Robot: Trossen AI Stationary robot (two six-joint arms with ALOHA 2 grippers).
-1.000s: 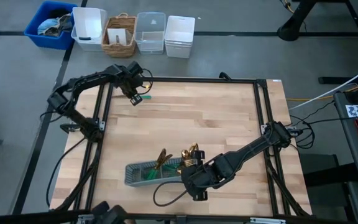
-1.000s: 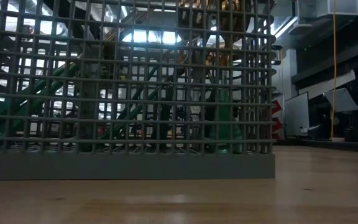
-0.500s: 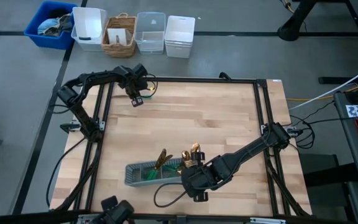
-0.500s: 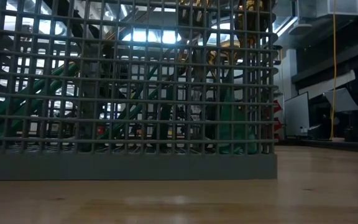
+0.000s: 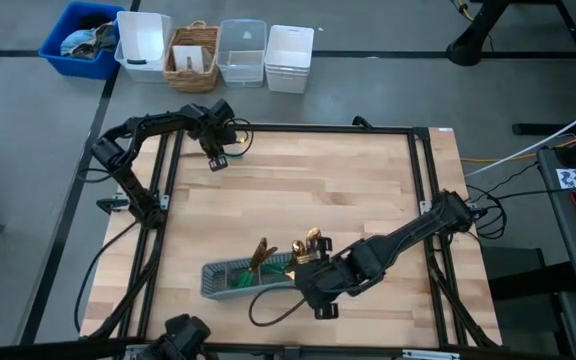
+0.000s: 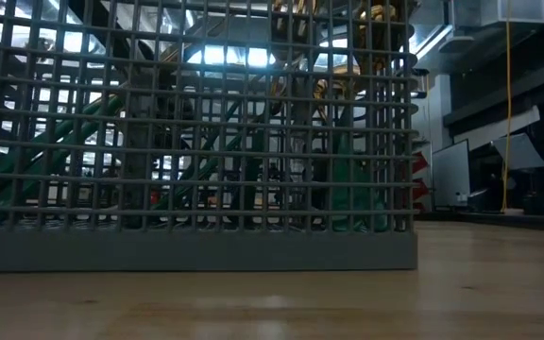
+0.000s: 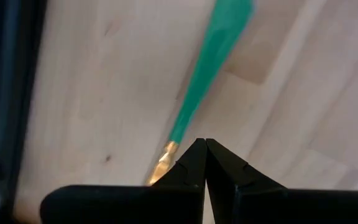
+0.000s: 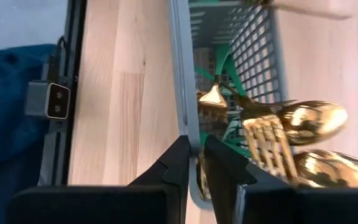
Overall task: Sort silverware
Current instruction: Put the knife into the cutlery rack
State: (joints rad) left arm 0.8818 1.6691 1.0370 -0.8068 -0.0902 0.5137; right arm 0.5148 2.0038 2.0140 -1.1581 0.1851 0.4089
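Right claw [image 5: 311,262] now parted, beside mesh tray [image 5: 230,279] of silverware [image 5: 306,246].

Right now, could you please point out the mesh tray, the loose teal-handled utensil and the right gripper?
mesh tray [image 5: 220,278]: high view, left end wall.
loose teal-handled utensil [image 7: 207,65]: left wrist view, mid-handle.
right gripper [image 8: 195,152]: right wrist view, between fingertips.

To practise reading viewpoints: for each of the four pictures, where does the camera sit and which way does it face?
High: overhead, looking down; both arms, left gripper, right gripper.
Low: table height, behind mesh tray; no arm clear.
Left wrist: shut fingers over one green-handled piece.
Right wrist: fingers at tray wall.
Shared: tray, gold silverware.
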